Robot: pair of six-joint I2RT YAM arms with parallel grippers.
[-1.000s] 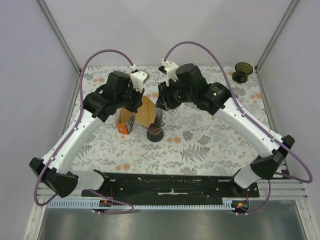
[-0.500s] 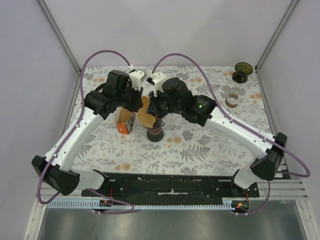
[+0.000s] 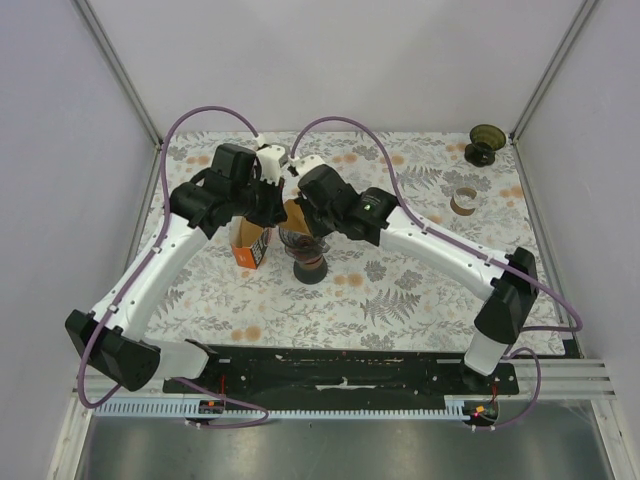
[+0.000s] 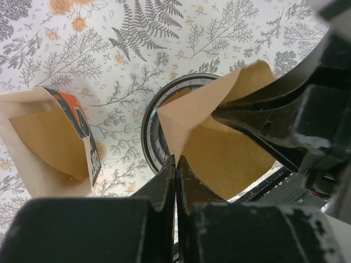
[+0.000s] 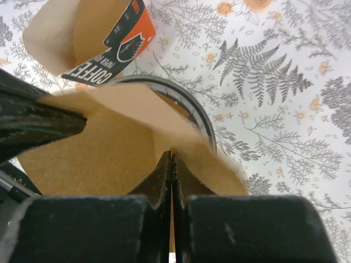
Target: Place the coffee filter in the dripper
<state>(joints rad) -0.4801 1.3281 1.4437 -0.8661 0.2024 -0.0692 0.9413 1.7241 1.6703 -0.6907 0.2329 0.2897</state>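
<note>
A brown paper coffee filter (image 3: 293, 213) hangs just above the dark glass dripper (image 3: 309, 252) at the table's middle. My left gripper (image 3: 273, 197) is shut on the filter's left edge and my right gripper (image 3: 301, 206) is shut on its other side. In the left wrist view the filter (image 4: 219, 142) is spread open over the dripper's round rim (image 4: 149, 129), pinched at my left gripper (image 4: 176, 159). In the right wrist view my right gripper (image 5: 171, 155) pinches the filter (image 5: 98, 143) above the rim (image 5: 193, 111).
An open orange and black filter box (image 3: 250, 243) stands just left of the dripper, also in the left wrist view (image 4: 49, 137) and the right wrist view (image 5: 82, 33). A dark green cup (image 3: 486, 143) sits at the back right. A brown ring (image 3: 464, 203) lies nearby.
My right arm has come down to the filter and shut on it. The filter, flat in my left gripper before, is now spread open over the dripper.
</note>
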